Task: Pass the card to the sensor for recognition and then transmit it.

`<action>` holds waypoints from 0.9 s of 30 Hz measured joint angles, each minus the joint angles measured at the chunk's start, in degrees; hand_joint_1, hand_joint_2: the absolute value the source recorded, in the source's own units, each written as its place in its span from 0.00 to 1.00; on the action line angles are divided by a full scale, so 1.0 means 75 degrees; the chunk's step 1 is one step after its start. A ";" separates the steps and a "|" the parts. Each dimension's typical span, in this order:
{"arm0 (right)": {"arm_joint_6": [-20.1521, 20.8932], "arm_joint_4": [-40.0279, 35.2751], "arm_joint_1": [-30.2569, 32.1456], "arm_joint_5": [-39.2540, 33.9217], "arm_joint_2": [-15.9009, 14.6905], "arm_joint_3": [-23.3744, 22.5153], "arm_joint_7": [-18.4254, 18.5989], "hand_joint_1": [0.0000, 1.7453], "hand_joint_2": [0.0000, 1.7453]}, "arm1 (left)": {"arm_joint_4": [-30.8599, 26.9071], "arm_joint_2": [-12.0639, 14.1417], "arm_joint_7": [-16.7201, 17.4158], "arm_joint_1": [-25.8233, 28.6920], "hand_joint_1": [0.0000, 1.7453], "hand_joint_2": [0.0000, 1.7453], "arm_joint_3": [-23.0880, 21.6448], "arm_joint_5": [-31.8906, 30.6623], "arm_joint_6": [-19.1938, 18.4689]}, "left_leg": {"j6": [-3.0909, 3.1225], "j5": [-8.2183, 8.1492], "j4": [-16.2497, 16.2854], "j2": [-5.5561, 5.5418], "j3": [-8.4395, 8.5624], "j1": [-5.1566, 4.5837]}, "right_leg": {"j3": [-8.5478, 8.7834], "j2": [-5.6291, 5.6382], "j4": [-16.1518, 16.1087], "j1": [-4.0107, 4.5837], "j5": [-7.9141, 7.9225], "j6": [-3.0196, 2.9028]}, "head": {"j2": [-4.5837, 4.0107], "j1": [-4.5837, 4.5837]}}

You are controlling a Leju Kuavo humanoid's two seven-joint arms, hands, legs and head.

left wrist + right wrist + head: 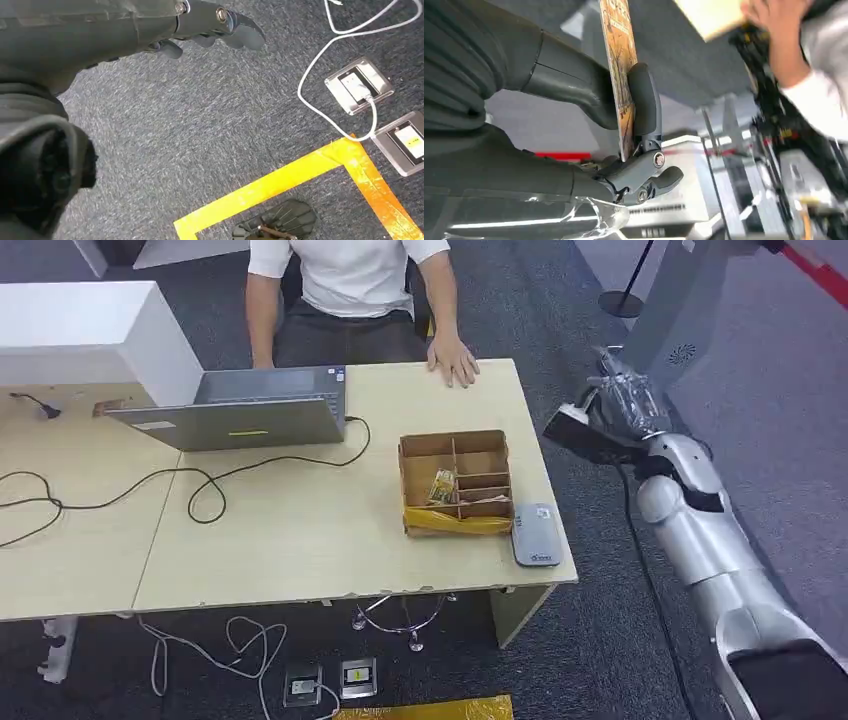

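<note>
Pale wooden desk [300,530] on dark grey carpet; a person in a white shirt [350,275] sits at its far side, one hand [455,360] flat on the desktop. On the desk: open grey laptop [240,410], partitioned brown cardboard box [455,480], and just beside the box's right front corner a flat grey card sensor [535,533].

Right hand [624,130] is raised off the desk's right edge, well apart from the sensor. It pinches a thin orange-brown printed card [620,65] edge-on between thumb and a finger; other fingers curled below.

Left hand [150,25] hangs over the carpet, fingers [240,30] loosely extended, holding nothing, touching nothing.
</note>
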 joint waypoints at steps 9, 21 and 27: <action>0.0064 0.1210 -0.1927 0.0452 0.0251 0.0056 -0.0603 1.00 1.00 | 0.0000 0.0006 -0.0012 -0.0189 0.00 0.00 -0.0009 -0.0292 -0.0193 | 0.0000 0.0001 -0.0001 -0.0008 -0.0009 0.0003 | -0.0001 -0.0005 0.0004 0.0002 0.0000 0.0000 | 0.0000 0.0000; 0.0239 0.3043 -0.2979 0.0329 0.1344 0.0262 -0.0480 1.00 1.00 | 0.0000 0.0009 -0.0012 -0.0366 0.00 0.00 -0.0198 -0.0425 -0.0236 | 0.0001 0.0003 -0.0001 -0.0009 -0.0010 0.0004 | -0.0002 -0.0003 0.0005 0.0003 -0.0001 -0.0001 | 0.0000 0.0000; 0.0195 0.3648 -0.3113 0.0297 0.1841 0.0274 -0.0034 1.00 1.00 | 0.0000 0.0026 0.0015 -0.0467 0.00 0.00 -0.0256 -0.0507 -0.0317 | 0.0001 0.0003 -0.0001 -0.0011 -0.0007 0.0004 | -0.0002 -0.0010 0.0005 0.0003 -0.0001 -0.0001 | 0.0000 0.0000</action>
